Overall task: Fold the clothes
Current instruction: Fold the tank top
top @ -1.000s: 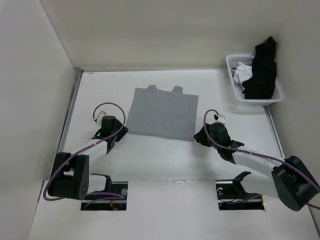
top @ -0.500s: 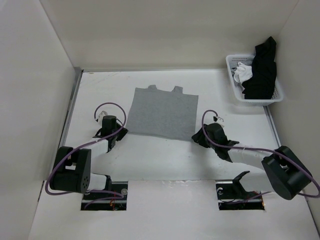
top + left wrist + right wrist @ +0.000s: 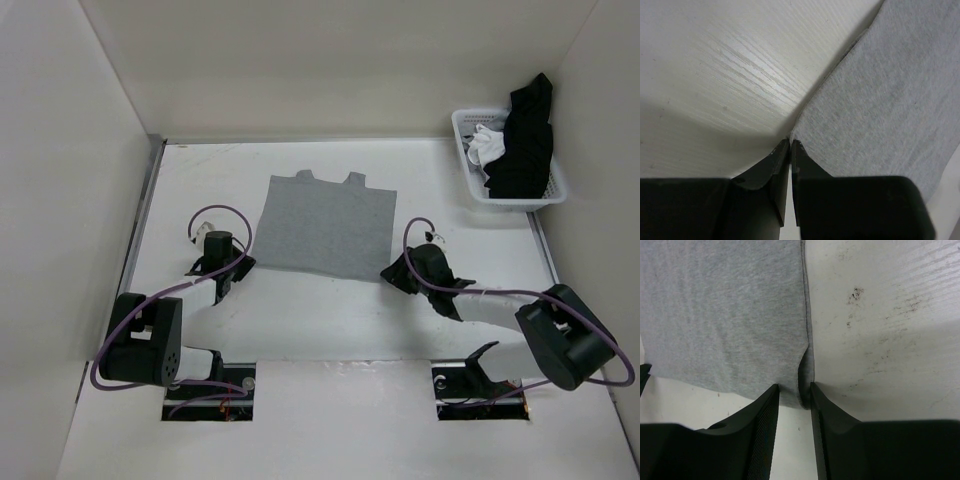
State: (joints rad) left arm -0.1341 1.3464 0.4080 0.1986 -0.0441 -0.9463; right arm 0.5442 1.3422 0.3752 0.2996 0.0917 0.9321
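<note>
The grey top [image 3: 325, 225] is laid flat in the middle of the worktop [image 3: 300, 320]. The left end effector [image 3: 790, 142], spread wide a second ago, is now pressed together on the top's near left corner. The right end effector [image 3: 794, 387] is still spread around the near right corner, but less than before. Once both corners are pinched, the near edge can likely be lifted and folded over.

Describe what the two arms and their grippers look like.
The left arm and right arm have chunky black joints joined by white links, each with a looping purple cable. The left gripper and right gripper have matte black wedge-shaped fingers tapering to thin tips.
</note>
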